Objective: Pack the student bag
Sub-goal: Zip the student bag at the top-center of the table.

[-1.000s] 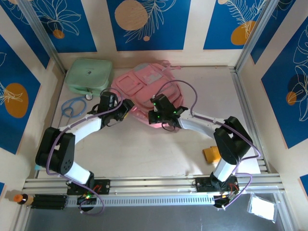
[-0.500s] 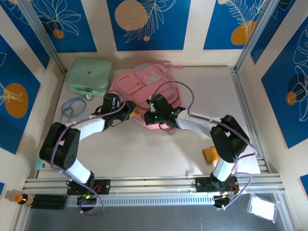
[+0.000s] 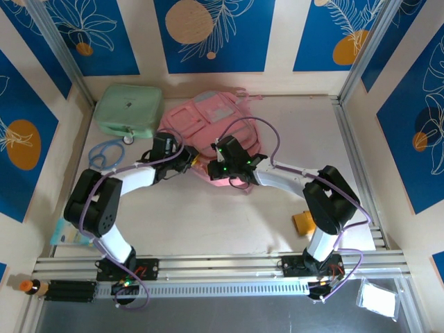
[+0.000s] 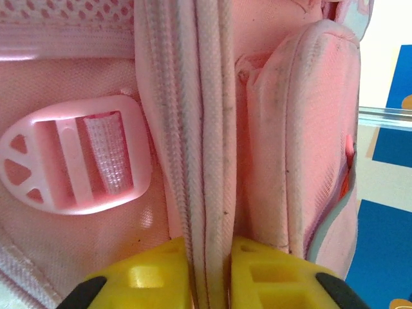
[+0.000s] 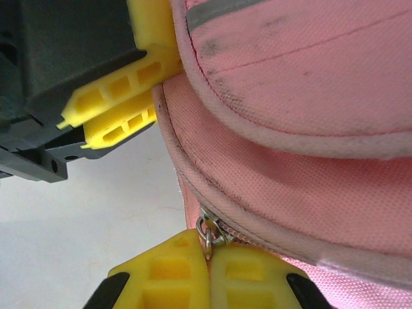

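The student bag, a soft pink backpack, lies flat at the back middle of the table. My left gripper is at its near edge, and my right gripper is close beside it. In the left wrist view the yellow fingers of my left gripper are shut on a ribbed pink seam of the bag, beside a pink plastic buckle. My right gripper is shut on the small metal zipper pull under the bag's piped edge. The left gripper's fingers show just beyond.
A mint-green case lies left of the bag, with a blue loop-shaped thing in front of it. An orange object sits near the right arm's base. A flat pale packet lies by the left wall.
My left gripper has slid right onto the bag's near edge, its elbow swinging inward. My right gripper moved slightly left, so the two now sit close together.
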You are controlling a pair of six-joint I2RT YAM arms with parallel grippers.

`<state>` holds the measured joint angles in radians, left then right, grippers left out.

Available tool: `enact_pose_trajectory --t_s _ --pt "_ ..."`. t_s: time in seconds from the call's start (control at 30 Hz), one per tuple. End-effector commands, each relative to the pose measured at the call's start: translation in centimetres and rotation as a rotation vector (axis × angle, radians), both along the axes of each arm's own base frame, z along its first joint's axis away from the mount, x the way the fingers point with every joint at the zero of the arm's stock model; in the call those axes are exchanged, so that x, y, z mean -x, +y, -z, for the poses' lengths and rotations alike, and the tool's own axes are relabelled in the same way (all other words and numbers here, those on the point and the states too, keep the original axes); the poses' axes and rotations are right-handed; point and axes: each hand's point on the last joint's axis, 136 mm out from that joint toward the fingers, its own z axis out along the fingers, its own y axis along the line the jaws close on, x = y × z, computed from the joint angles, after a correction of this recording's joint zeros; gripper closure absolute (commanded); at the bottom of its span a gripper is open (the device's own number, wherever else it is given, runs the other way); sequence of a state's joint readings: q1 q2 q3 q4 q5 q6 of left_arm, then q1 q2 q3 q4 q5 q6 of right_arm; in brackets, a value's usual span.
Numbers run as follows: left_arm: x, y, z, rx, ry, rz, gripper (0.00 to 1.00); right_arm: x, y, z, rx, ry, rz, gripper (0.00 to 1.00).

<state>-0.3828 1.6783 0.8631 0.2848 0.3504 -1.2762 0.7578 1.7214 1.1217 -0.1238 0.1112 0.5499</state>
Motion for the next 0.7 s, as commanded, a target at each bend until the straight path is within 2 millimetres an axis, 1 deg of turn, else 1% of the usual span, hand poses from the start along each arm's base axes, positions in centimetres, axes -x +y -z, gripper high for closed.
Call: enact_pose_trajectory --t_s 0.0,0.1,0.2,0.27,0.3,0.43,0.5,0.6,0.67 --pt "-1.1 -1.1 -1.6 0.015 -0.061 0.025 0.91 0.3 0.1 -1.6 -0.061 -0.006 -0.028 1.0" --pt "-1.4 -1.0 -1.8 0.001 -0.07 0.028 1.0 0.0 -2.1 -0.6 -0.017 0.003 0.02 1.0" --pt "-1.5 -0.9 -2.0 -0.015 -0.078 0.033 1.0 -0.3 -5.1 0.6 0.049 -0.002 0.078 1.0" --pt "-1.5 -0.9 -2.0 -0.024 -0.08 0.038 1.0 -0.6 -7.0 0.9 0.068 0.011 0.126 1.0" --pt "-1.5 -0.9 -2.1 -0.03 -0.082 0.04 1.0 -0.8 -8.1 1.0 0.067 0.023 0.156 1.0" --pt "-1.6 -0.7 -2.0 -0.044 -0.086 0.039 1.0 -2.0 -10.9 1.0 0.086 0.038 0.259 1.0" --pt "-1.6 -0.9 -2.0 -0.04 -0.087 0.045 1.0 -3.0 -12.5 1.0 0.116 0.047 0.32 1.0" --pt "-1.6 -1.3 -2.1 -0.035 -0.091 0.064 1.0 -4.3 -14.4 0.8 0.138 0.063 0.391 1.0" --pt "-1.6 -1.6 -2.2 -0.038 -0.091 0.08 1.0 -4.7 -15.0 0.7 0.129 0.083 0.4 1.0"
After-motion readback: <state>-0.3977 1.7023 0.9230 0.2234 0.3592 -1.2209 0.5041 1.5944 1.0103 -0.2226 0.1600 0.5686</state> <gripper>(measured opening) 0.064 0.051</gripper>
